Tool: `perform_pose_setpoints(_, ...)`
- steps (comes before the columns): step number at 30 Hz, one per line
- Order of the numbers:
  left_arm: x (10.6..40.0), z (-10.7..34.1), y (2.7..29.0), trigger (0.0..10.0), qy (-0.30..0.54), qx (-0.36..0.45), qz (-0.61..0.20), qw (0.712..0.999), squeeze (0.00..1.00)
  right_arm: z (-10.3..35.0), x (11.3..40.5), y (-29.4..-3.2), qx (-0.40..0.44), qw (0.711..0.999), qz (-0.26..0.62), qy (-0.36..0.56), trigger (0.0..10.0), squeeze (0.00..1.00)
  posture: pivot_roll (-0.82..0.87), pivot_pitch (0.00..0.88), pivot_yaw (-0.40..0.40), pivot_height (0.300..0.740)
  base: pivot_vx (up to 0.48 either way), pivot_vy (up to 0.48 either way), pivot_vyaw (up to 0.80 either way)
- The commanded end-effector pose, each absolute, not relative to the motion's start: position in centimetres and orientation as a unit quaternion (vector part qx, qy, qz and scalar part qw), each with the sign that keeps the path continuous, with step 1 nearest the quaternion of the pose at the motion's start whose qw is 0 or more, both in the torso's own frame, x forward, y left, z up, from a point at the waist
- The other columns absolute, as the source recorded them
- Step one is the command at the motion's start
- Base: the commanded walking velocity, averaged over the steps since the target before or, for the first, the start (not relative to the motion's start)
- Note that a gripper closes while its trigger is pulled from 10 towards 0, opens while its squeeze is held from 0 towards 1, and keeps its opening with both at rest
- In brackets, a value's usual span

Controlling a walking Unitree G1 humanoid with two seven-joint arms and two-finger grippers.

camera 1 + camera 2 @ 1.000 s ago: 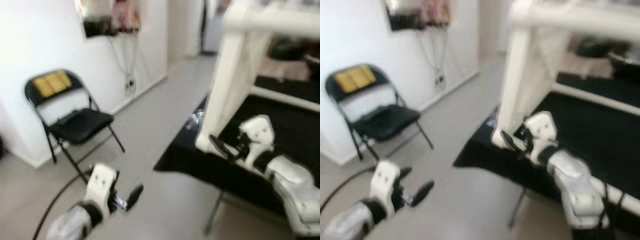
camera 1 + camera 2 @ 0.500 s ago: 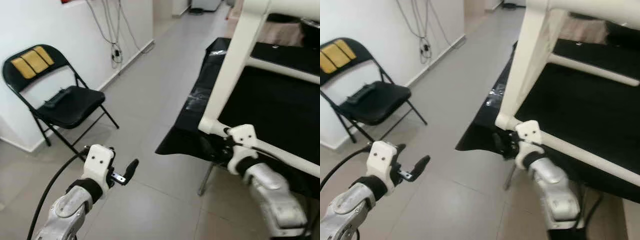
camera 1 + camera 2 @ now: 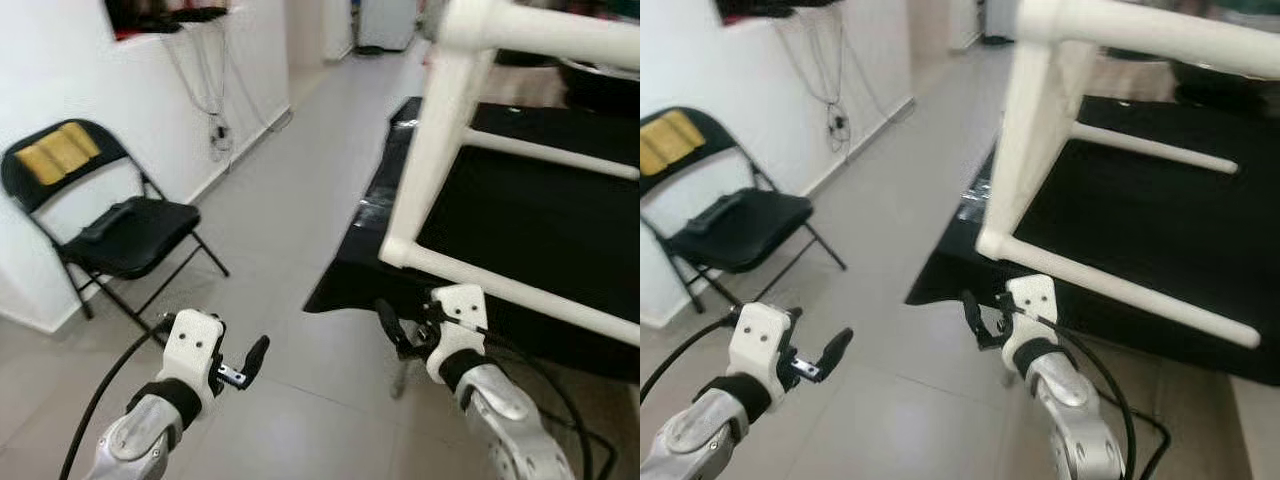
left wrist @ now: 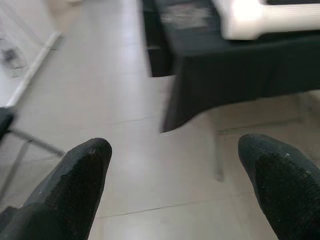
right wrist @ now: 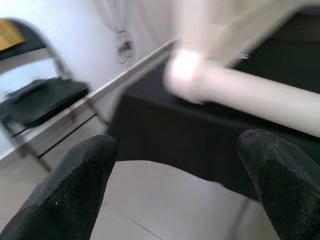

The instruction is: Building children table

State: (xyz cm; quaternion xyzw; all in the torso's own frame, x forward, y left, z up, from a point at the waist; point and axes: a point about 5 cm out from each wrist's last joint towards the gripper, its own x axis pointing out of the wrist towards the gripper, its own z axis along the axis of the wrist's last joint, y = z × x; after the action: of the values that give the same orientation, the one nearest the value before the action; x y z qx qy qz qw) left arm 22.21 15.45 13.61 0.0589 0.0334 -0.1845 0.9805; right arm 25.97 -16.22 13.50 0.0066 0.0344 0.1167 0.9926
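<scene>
- Standing on the black table is the white frame, one round leg rising tall and crossbars running off to the right, its lower corner sitting right at the table's near left edge.
- Hovering just below that corner is the right gripper, out over the floor beside the table's edge, not touching the frame.
- Showing its two black fingers spread wide apart in the wrist view, the right gripper is gripping nothing, with the blurred white bar lying beyond them.
- Floating low on the left over the grey tiled floor is the left gripper, well apart from the table.
- Gaping wide too are its fingers, empty, with bare tiles and the table's dark draped edge ahead of them.
- Sitting against the white wall on the left is a black folding chair, yellow pads on its backrest and a dark object on its seat.
- Trailing from the left arm is a black cable.
</scene>
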Motion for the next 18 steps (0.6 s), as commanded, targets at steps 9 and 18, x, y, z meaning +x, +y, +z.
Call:
perform_pose_setpoints(9, 21.8, 12.6, 15.6, 10.0, 0.04, 0.065, -0.165, 0.983, 0.0, 13.7, 24.4, -14.4, 0.027, 0.99, 0.138, 0.022, 10.0, 0.0, -0.07, 0.083, 0.013, 0.74, 0.0, 0.0, -0.8)
perform_pose_setpoints(18, 21.9, 12.2, 15.6, 10.0, 0.042, 0.073, -0.156, 0.984, 0.0, 14.0, 24.5, -13.4, 0.006, 0.987, 0.163, 0.01, 10.0, 0.0, -0.06, 0.068, 0.018, 0.74, 0.0, 0.0, -0.8)
